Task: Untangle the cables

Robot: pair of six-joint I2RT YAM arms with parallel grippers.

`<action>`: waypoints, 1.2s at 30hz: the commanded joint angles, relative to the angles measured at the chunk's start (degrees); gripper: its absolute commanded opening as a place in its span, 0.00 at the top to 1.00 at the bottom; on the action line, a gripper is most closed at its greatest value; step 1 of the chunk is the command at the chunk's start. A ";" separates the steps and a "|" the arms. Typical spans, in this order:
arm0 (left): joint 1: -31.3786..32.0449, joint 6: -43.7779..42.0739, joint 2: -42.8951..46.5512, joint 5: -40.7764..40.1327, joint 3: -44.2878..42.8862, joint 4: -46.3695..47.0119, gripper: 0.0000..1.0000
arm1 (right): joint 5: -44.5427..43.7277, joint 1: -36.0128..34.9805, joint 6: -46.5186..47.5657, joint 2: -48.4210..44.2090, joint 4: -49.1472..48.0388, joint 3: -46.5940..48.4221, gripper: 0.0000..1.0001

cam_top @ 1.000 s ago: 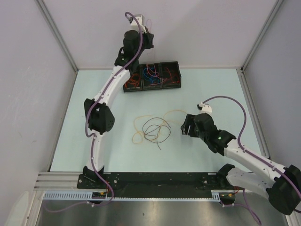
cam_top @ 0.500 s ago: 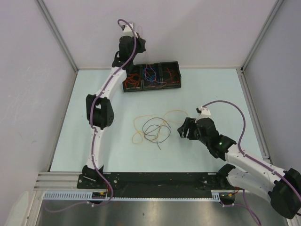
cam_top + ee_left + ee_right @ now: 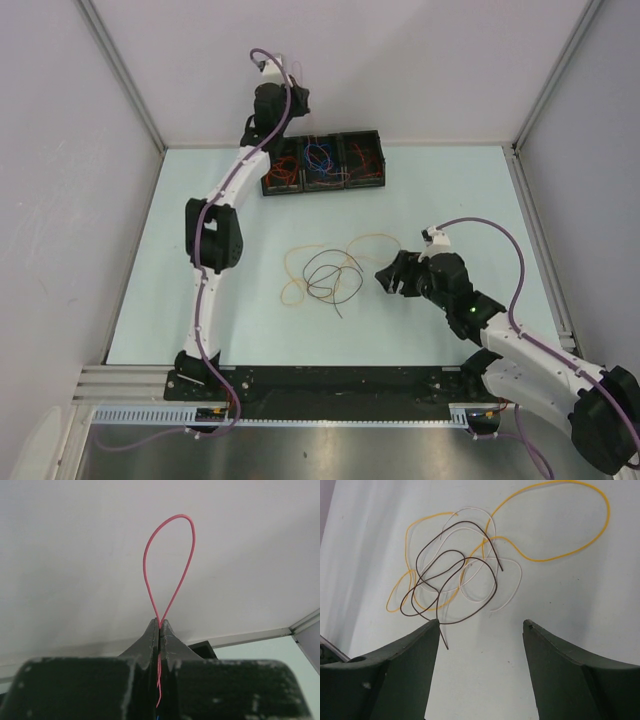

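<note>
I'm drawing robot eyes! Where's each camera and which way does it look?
Top: above, behind the robot, looking down at the table; left arm and right arm show.
Left wrist: raised high, facing a white wall; left end effector shut on a red cable.
Right wrist: low, facing the cable tangle; open right end effector shows.
Shared: top and right wrist both see the tangle.

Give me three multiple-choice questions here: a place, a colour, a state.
1. The tangle lies: A over an arm; B on the table, before the right gripper; C against the wall.
2. The cable in the left gripper is: A red; B blue; C white.
3. The right gripper is: A shut on a cable; B shut, empty; C open, empty.
Key: 1 B, it lies flat there; 2 A, a red loop leaves shut jaws; 3 C, nothing between its spread jaws.
</note>
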State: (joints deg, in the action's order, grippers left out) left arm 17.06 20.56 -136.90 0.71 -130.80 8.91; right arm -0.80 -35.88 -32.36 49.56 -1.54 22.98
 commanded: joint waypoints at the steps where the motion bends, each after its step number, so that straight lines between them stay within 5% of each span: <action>1: 0.17 2.21 -1.18 1.66 4.13 3.39 1.00 | 4.57 2.56 -0.25 0.27 -4.61 -0.74 0.28; 17: 2.27 5.46 -3.90 5.09 9.60 1.47 1.00 | 8.09 4.94 -0.95 2.56 -5.93 -0.92 0.28; 30: 1.93 13.45 -10.58 7.90 2.66 -10.03 1.00 | 9.50 5.91 -1.21 3.70 -6.55 -0.83 0.28; 33: 1.66 14.42 -11.02 8.25 2.40 -10.84 0.96 | 9.67 6.00 -1.22 3.79 -6.72 -0.92 0.28; 36: 1.49 15.13 -11.37 10.18 1.17 -11.72 0.78 | 9.76 6.08 -1.22 3.79 -6.72 -0.92 0.28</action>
State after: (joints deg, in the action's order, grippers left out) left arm 19.09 33.26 -147.96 8.19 -125.64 -1.58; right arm 8.38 -30.06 -33.04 53.25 -5.85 22.28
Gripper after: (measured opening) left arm 0.131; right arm 0.719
